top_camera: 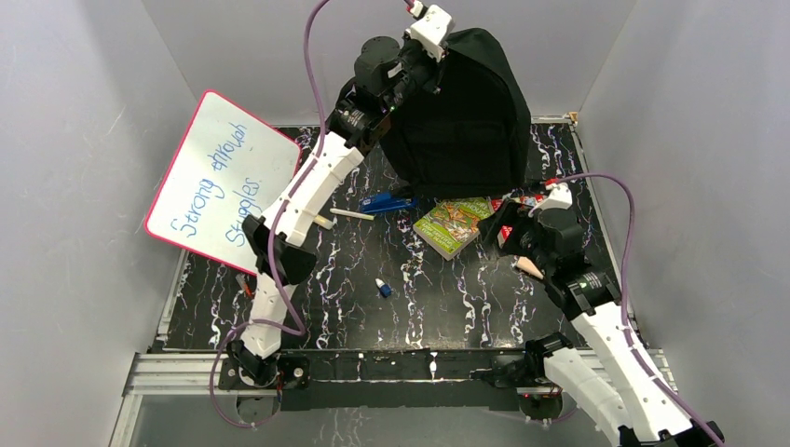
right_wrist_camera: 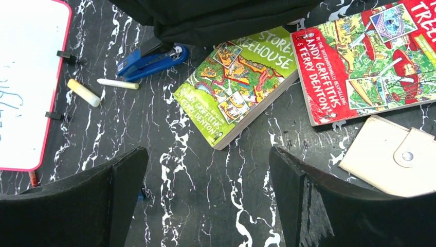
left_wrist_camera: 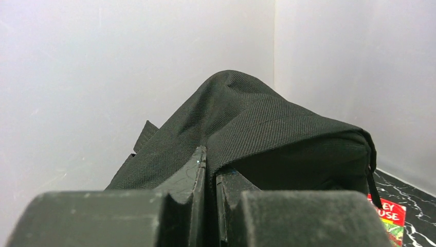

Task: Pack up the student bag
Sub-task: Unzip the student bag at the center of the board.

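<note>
The backpack (top_camera: 466,112) at upper centre is plain black. The counter (top_camera: 419,298) is black with white marble veining. At left, the whiteboard (top_camera: 224,177) is white, pink-edged, with blue handwriting. The green book (right_wrist_camera: 241,77) and the red book (right_wrist_camera: 360,62) carry busy cartoon covers. The stapler (right_wrist_camera: 151,60) is blue and the wallet (right_wrist_camera: 396,154) is cream.

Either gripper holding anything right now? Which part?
Left gripper is shut on the student bag, pinching a fold of fabric near its top. Right gripper is open, holding nothing.
</note>
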`<action>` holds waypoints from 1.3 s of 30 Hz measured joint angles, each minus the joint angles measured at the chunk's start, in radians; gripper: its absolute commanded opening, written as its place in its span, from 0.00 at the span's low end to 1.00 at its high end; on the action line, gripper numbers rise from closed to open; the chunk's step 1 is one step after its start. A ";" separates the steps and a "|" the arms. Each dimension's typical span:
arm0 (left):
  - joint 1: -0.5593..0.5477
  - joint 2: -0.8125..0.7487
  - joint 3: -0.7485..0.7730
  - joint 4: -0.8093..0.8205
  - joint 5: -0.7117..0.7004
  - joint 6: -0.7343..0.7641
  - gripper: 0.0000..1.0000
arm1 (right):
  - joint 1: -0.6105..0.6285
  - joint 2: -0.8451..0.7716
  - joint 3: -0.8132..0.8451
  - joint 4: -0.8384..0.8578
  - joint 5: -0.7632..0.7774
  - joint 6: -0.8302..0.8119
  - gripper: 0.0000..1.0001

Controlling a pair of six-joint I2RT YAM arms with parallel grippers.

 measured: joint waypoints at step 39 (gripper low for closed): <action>-0.088 -0.542 -0.522 -0.282 -0.309 -0.015 0.00 | 0.000 -0.070 0.127 0.396 -0.343 -0.384 0.66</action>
